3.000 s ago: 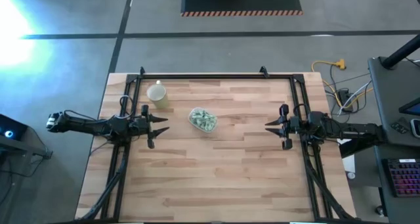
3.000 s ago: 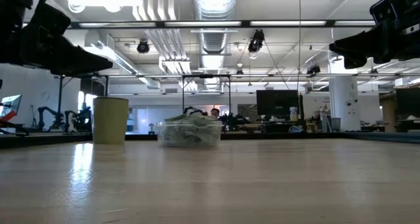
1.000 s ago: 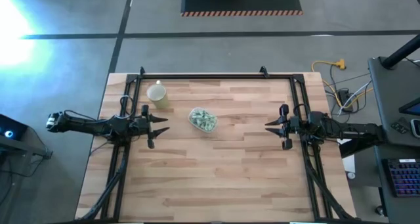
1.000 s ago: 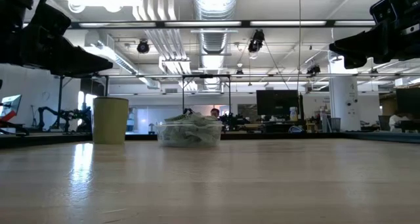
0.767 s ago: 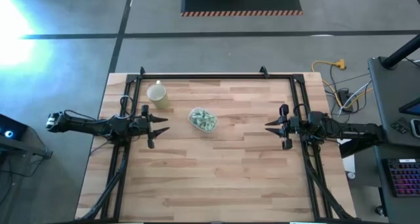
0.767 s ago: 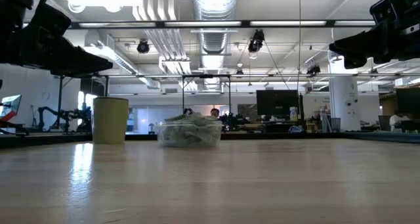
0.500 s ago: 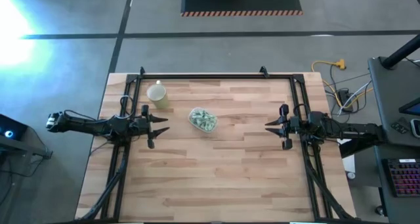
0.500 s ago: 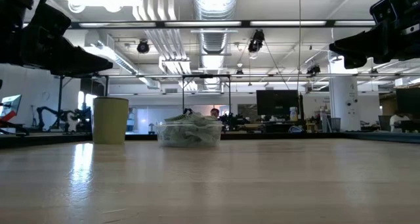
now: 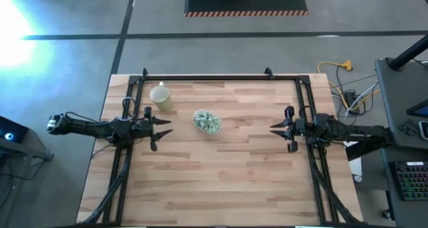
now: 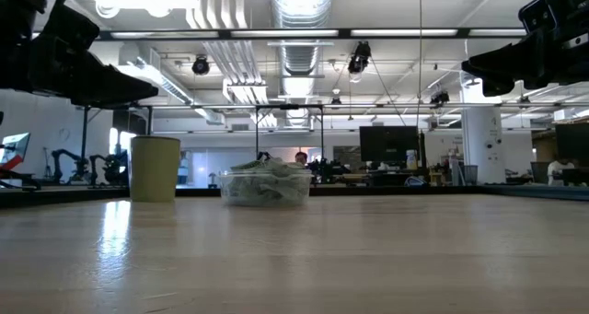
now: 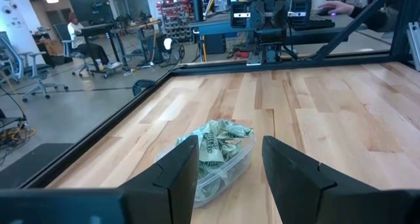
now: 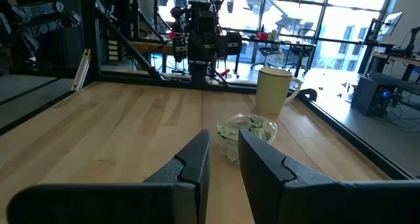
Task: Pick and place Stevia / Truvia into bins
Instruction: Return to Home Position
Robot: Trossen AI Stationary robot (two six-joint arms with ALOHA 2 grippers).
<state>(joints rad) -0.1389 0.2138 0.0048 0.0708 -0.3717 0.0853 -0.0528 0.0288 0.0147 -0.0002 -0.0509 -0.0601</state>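
High view: near half of table [image 9: 221, 188] is bare wood, no loose sachets seen; left gripper [image 9: 167, 126] by left edge, fingers well apart, empty; right gripper [image 9: 275, 128] by right edge, narrow gap, empty; both raised, facing centre; tub [image 9: 194, 121] between them, nearer the left one, sachets [image 11: 216, 137] heaped inside; cup [image 9: 160, 96] far-left, apart from tub. Reads as the homing step, picking likely done; next move only needs arms kept clear; wide room all round.

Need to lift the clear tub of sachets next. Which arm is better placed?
Left, probably. The left gripper hovers nearer the clear tub, its fingers open toward it. The right gripper waits farther off across the table.
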